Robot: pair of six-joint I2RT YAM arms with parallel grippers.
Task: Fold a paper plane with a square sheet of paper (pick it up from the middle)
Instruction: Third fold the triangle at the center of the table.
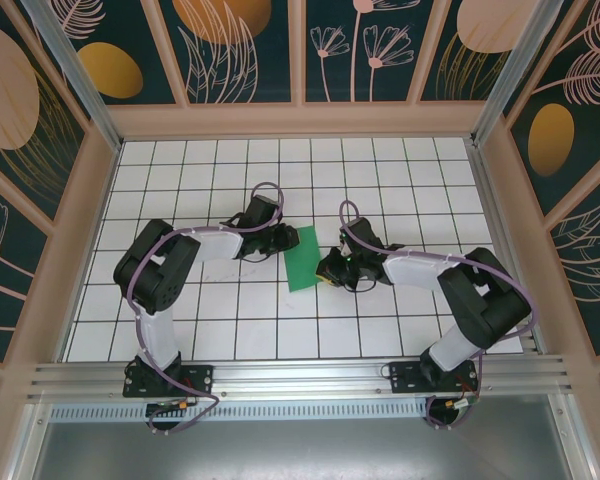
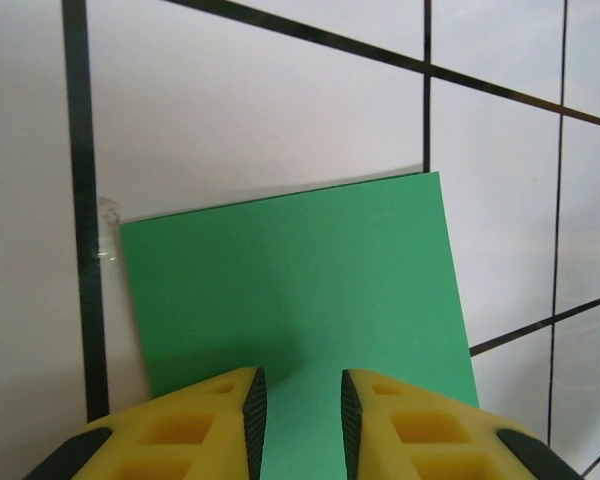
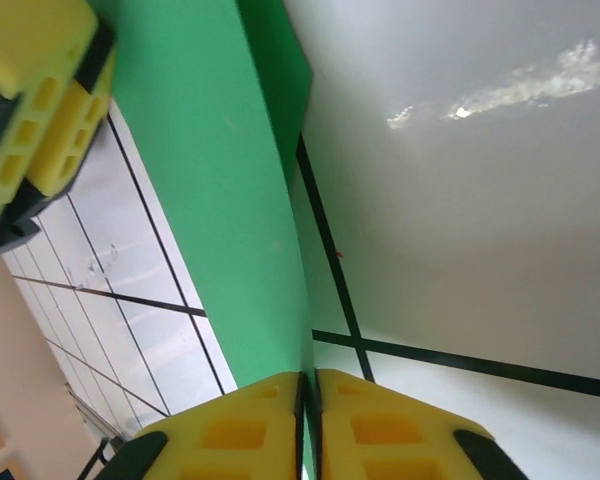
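Operator: Yellow pads of my right gripper sit closest to the lens. They are pressed together with one edge of the square sheet of paper pinched between them. Ahead of those jaws the sheet rises and bows, so that side is off the white grid table.

Spotter: And your left?

Operator: My left gripper has its jaws only a narrow gap apart, and green shows through the gap. The sheet lies flat under and ahead of those fingertips. I can't tell whether the pads touch it, but nothing looks clamped between them.

Spotter: Why set up like that?

Operator: I read the left as an anchor, parked over one side so the paper doesn't slide while the right carries its edge across for a fold. From above, the sheet sits between the two sets of jaws, each at an opposite edge.

Spotter: How far along are you?

Operator: Early, I'd judge. The outline is a plain four-sided shape with no nose or centre crease that I can make out. A darker green strip runs beside the raised part, ahead of my right jaws. It could be a second layer or just shade.

Spotter: Any worry?

Operator: Thin paper held by one edge bends where it likes. If the left isn't really pinning it, the crease could land crooked.
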